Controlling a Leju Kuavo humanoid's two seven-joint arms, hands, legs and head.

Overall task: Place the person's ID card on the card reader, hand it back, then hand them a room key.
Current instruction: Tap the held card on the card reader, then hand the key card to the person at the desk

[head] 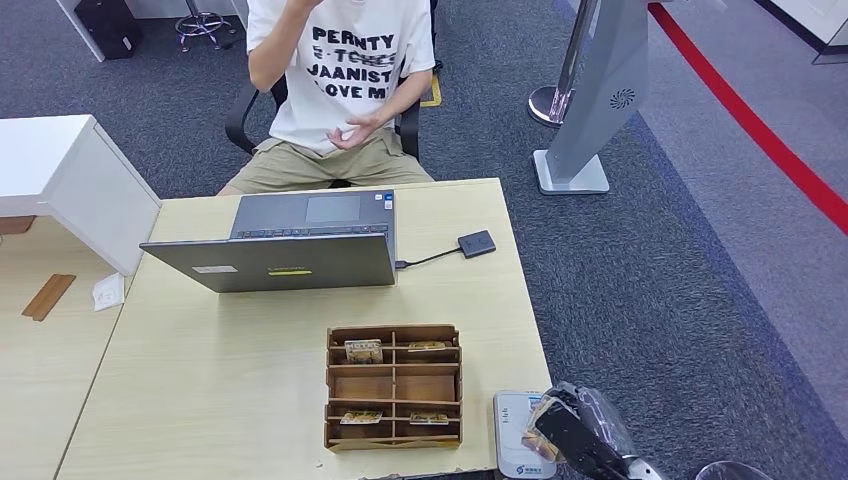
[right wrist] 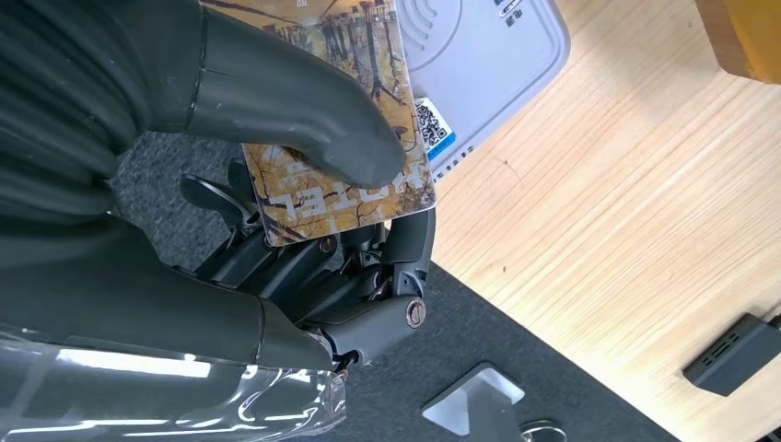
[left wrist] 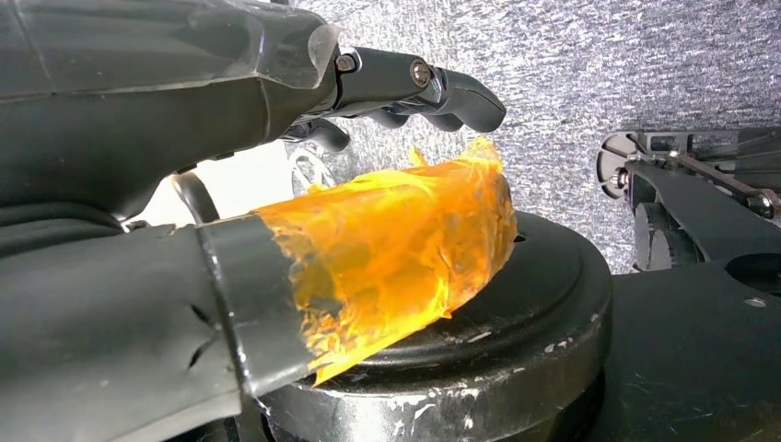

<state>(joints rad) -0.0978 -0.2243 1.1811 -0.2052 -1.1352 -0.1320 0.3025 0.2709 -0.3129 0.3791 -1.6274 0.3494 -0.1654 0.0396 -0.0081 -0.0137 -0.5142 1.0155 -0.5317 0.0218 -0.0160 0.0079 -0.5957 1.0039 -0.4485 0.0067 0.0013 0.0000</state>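
My right hand (head: 578,432) hangs over the table's near right corner, just right of the white card reader (head: 518,432). It pinches a room key card (right wrist: 343,201), brown and yellow with "HOTEL" printed on it, between the thumb (right wrist: 304,120) and the fingers below. In the right wrist view the card overlaps the edge of the card reader (right wrist: 479,55). More key cards (head: 363,350) lie in a wooden organizer (head: 393,331). My left hand (left wrist: 230,175) holds nothing, its fingers apart from an orange-taped thumb (left wrist: 396,239). A person (head: 340,80) sits across the table, one hand (head: 352,130) at the waist.
An open grey laptop (head: 290,250) stands at the far middle of the wooden table (head: 220,380), wired to a small black adapter (head: 477,243). A white cabinet (head: 70,180) is at the left. A grey kiosk stand (head: 590,120) rises on the carpet at the right.
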